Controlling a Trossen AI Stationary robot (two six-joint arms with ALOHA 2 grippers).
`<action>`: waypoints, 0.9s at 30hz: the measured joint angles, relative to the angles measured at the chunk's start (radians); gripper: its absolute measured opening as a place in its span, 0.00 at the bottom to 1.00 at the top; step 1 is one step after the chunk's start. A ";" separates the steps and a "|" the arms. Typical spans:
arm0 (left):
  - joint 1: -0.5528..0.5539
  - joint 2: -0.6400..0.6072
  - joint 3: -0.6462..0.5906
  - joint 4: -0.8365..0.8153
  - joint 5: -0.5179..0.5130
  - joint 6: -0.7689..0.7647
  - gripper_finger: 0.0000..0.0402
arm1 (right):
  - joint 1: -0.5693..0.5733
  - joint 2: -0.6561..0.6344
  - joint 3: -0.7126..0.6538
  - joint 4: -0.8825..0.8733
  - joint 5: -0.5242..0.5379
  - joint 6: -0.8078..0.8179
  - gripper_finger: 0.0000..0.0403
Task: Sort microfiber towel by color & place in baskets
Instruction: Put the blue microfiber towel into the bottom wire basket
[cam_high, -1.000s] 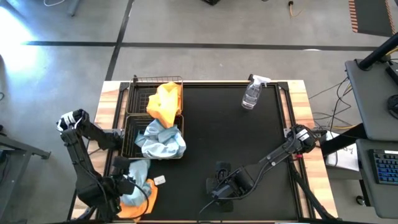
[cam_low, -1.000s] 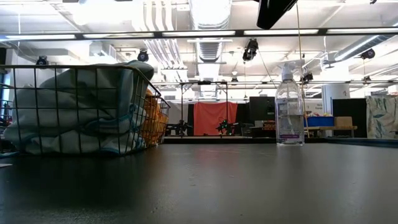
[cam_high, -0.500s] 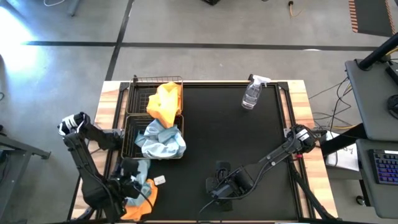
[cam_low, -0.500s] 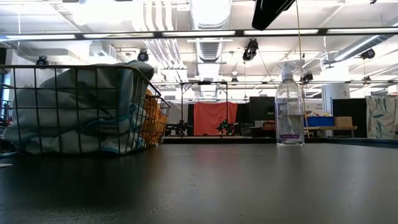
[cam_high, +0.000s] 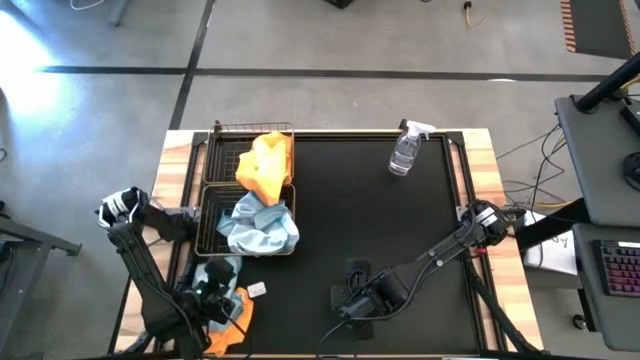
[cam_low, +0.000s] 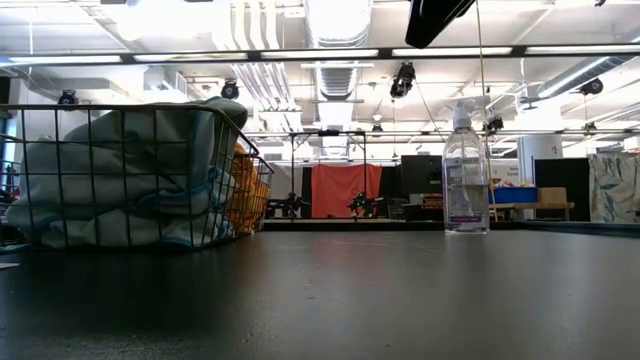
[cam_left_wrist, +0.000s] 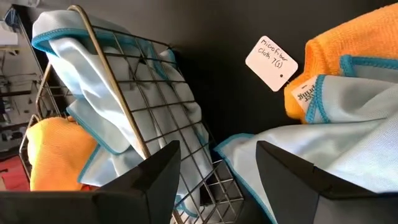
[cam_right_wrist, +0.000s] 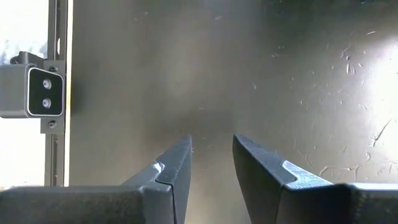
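Observation:
Two black wire baskets stand at the table's left. The far basket (cam_high: 228, 150) holds an orange towel (cam_high: 265, 165); the near basket (cam_high: 208, 215) holds pale blue towels (cam_high: 258, 225). By the near left corner a loose pale blue towel (cam_left_wrist: 354, 124) lies on an orange towel (cam_left_wrist: 348, 46). My left gripper (cam_left_wrist: 217, 174) hangs open just above this pile (cam_high: 225, 275), beside the near basket's corner, touching nothing. My right gripper (cam_right_wrist: 211, 162) hovers open over bare table (cam_high: 350, 300) near the front edge, with nothing between its fingers.
A clear spray bottle (cam_high: 405, 150) stands at the far right of the black mat. A white paper tag (cam_left_wrist: 272, 62) lies on the mat beside the loose pile. A small camera unit (cam_right_wrist: 37, 90) sits at the mat's edge. The mat's middle (cam_high: 370, 220) is bare.
My left gripper has come down a little over the loose pile and its wrist has rolled; its fingers stay open. The towels and baskets have not moved.

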 joint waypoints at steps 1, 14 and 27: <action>0.000 0.001 0.000 0.000 0.000 0.000 0.48 | 0.000 0.000 0.000 0.000 0.000 0.000 0.28; 0.001 0.001 0.002 0.028 0.151 -0.088 0.48 | 0.000 0.000 0.000 0.000 0.000 0.001 0.28; 0.000 0.001 0.002 0.214 0.460 -0.235 0.48 | 0.000 0.000 0.000 0.000 0.000 0.007 0.28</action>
